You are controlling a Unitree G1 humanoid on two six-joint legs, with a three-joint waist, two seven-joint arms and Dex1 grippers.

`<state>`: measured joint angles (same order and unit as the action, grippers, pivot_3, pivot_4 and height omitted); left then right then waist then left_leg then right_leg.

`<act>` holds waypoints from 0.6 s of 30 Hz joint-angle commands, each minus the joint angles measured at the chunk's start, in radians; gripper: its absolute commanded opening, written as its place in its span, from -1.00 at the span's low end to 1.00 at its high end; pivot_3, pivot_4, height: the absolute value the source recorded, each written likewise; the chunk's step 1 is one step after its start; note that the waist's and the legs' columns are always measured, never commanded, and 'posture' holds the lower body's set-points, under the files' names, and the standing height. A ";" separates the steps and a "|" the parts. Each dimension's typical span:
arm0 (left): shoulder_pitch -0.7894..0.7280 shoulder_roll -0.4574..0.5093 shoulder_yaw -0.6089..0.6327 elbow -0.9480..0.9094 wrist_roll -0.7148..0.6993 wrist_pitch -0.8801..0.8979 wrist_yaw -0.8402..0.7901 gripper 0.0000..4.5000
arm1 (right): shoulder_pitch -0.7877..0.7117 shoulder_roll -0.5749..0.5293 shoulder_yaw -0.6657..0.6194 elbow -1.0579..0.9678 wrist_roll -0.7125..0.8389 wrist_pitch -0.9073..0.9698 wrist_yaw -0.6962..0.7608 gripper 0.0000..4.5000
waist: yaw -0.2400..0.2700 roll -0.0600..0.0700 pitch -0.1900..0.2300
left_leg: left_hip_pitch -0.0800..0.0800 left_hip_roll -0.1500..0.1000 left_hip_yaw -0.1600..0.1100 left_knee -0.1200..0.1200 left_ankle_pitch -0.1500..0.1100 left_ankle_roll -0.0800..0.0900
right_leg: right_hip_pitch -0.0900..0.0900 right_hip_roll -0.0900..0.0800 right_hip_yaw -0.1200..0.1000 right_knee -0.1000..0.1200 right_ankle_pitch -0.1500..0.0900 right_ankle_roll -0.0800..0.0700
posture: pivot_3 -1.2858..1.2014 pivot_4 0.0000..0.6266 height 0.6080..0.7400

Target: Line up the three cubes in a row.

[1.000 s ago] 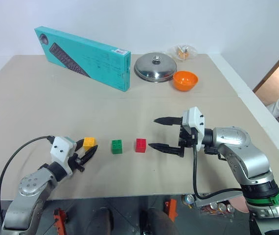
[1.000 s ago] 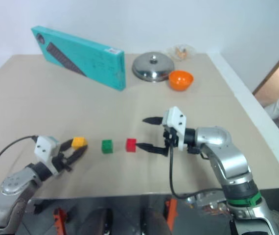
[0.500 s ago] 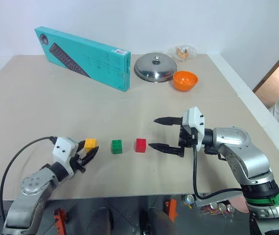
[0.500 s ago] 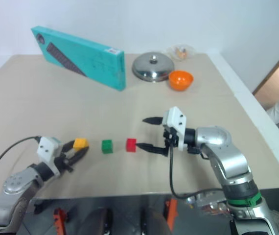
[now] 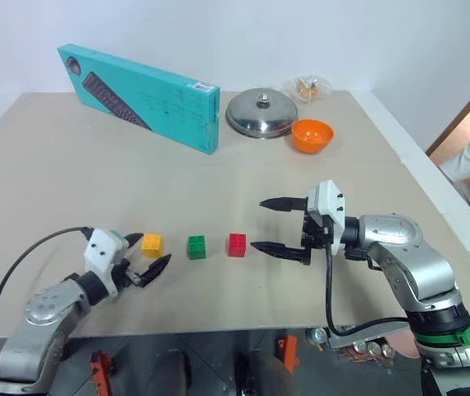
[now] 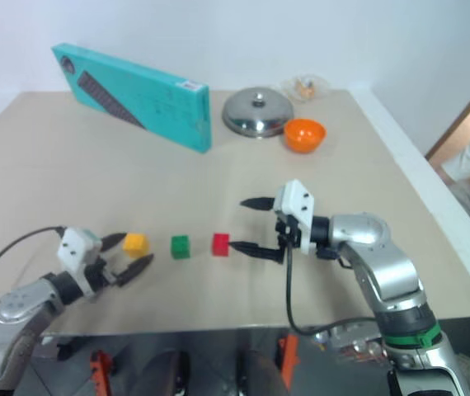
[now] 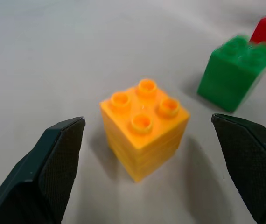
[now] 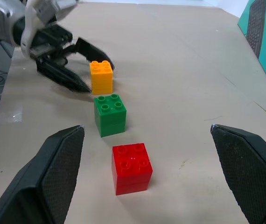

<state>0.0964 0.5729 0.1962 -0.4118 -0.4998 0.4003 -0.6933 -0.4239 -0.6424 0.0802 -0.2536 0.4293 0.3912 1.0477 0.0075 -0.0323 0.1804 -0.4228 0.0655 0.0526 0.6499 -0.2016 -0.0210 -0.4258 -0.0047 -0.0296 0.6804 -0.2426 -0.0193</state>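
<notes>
Cubes (image 5: 195, 246) aligned; both claws released, left claw (image 5: 146, 262) beside yellow; box (image 5: 143, 97) label seemingly unreadable.

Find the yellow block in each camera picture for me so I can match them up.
Left eye view: yellow block, left end of the row.
Right eye view: same spot.
Left wrist view: centre, between the open left gripper fingers.
Right wrist view: far end.
Shared landmark: green block beside it.
</notes>
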 commanded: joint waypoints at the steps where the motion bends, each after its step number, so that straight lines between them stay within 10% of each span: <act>1: -0.027 0.061 0.101 -0.093 -0.153 0.084 -0.042 1.00 | -0.004 -0.010 -0.029 -0.035 0.027 0.000 0.007 1.00 | 0.000 0.000 0.000 | 0.000 0.000 0.000 0.000 0.000 0.000 | 0.000 0.000 0.000 0.000 0.000 0.000 | 0.03 -0.52 1.00; 18: -0.488 0.092 -0.131 0.419 0.105 -0.197 -0.223 1.00 | -0.138 0.088 0.003 0.182 -0.006 -0.067 -0.010 1.00 | 0.000 0.000 0.001 | -0.002 -0.003 0.004 -0.003 0.000 0.000 | -0.001 0.003 0.000 -0.001 -0.001 0.002 | 0.03 -0.52 1.00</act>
<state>-0.3656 0.6745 0.0747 -0.0033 -0.4099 0.2521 -0.8973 -0.5347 -0.5648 0.0770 -0.0819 0.4429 0.3666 1.0379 0.0076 -0.0319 0.1812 -0.4243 0.0628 0.0564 0.6470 -0.2016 -0.0209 -0.4269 -0.0020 -0.0292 0.6794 -0.2438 -0.0173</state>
